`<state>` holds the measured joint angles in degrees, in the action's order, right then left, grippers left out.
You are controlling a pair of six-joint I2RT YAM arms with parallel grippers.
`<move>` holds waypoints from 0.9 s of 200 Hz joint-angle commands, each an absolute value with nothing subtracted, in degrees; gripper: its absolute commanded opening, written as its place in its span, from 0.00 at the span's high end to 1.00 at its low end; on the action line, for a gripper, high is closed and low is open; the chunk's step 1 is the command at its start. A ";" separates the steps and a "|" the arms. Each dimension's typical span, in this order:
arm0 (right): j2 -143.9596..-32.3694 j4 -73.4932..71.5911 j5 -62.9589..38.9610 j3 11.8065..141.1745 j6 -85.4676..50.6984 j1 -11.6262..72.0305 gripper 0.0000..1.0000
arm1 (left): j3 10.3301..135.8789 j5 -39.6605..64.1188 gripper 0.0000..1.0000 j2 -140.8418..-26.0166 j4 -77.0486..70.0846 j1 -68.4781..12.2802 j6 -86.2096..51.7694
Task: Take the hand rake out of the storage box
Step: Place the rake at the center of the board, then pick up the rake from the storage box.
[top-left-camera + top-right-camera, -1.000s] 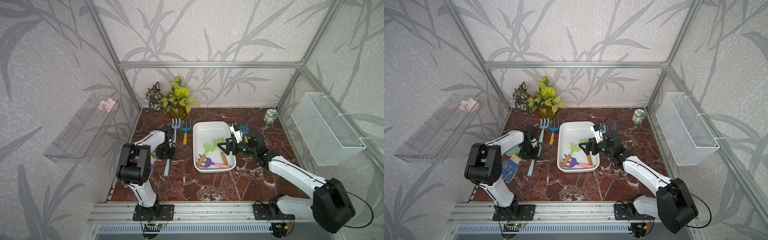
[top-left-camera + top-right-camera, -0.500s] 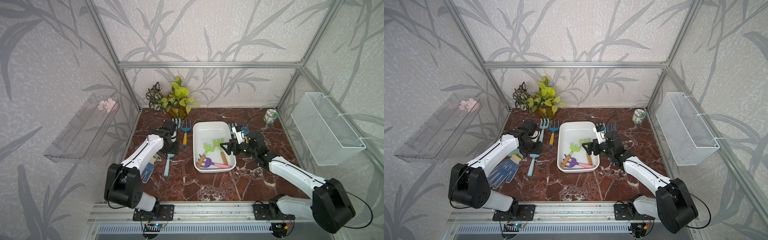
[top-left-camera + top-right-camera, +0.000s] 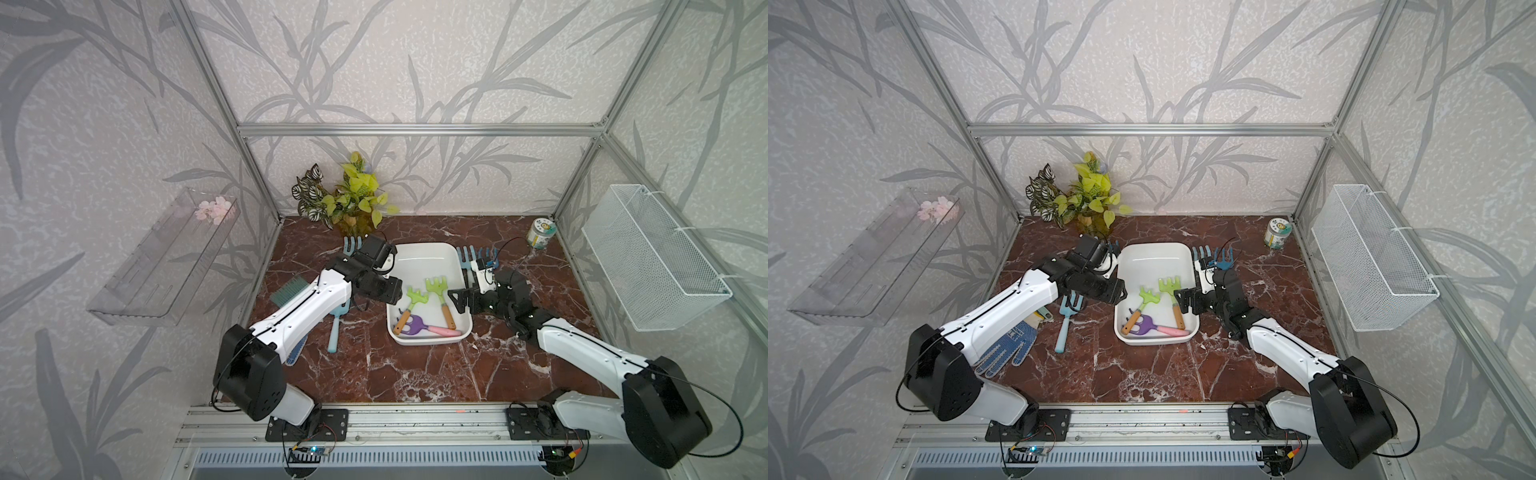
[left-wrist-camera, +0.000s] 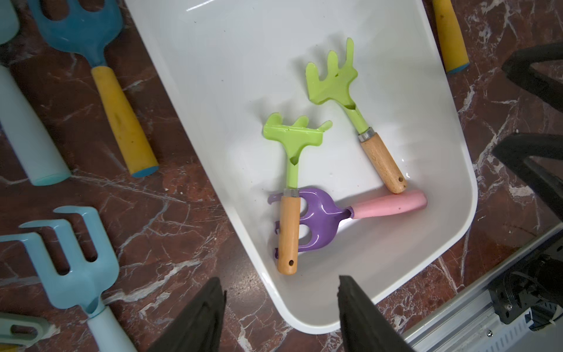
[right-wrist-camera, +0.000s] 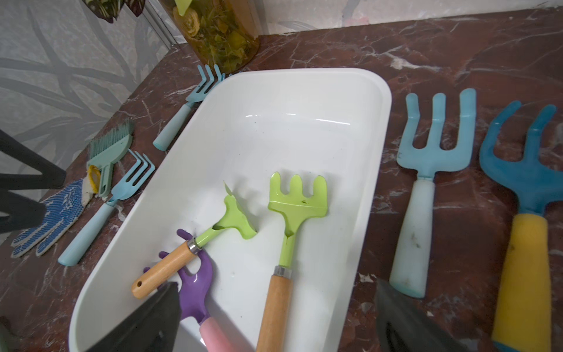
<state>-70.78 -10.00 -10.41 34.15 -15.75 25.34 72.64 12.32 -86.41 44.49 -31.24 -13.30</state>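
The storage box (image 3: 422, 249) sits mid-counter (image 3: 415, 374), and three hand rakes lie in its near end, toward the arm bases. The first green rake (image 3: 417, 296) lies with its wooden handle across the head of the purple rake (image 3: 412, 325), whose pink handle runs along the near wall. The second green rake (image 3: 435, 286) lies beside the first, prongs toward the far end, and its wooden handle ends right at the pink handle. All three rest on the box floor.

The left end effector (image 3: 392, 291) hovers at the box's left rim. In the left wrist view its fingers (image 4: 201, 314) stand apart with nothing between them, released above the box's near corner. The right end effector (image 3: 459, 299) is at the right rim, pointing across the box. In the right wrist view its jaws are spread wide and grasp nothing, and the second green rake's handle and the purple rake's head show below the gap.

On the counter, a bent-pronged pale blue tool (image 3: 333, 332) lies left of the box under the left arm. A white-handled pale blue fork (image 5: 426, 158) and a yellow-handled dark blue fork (image 5: 524, 183) lie side by side just right of the box. A blue dotted glove (image 3: 1007, 351) and a teal brush (image 3: 289, 291) lie further left.
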 commanded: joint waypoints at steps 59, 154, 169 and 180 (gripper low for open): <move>-63.11 -15.15 -2.80 27.35 -18.98 19.97 0.01 | 72.73 10.67 0.41 -93.73 38.72 -37.27 -15.47; -62.93 -17.03 -7.34 25.93 -22.26 15.47 0.01 | 74.38 4.14 0.40 -102.36 39.42 -40.48 -15.16; -62.93 -17.05 -7.49 25.99 -22.32 15.39 0.01 | 74.80 3.03 0.40 -103.64 39.60 -40.43 -14.26; -62.93 -17.09 -7.57 25.84 -22.26 15.29 0.01 | 75.74 2.53 0.41 -105.05 40.26 -40.43 -13.69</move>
<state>-63.92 -15.25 -6.72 26.37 -21.65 15.73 73.06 5.52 -102.85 39.27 -40.25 -15.16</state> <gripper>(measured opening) 0.993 0.599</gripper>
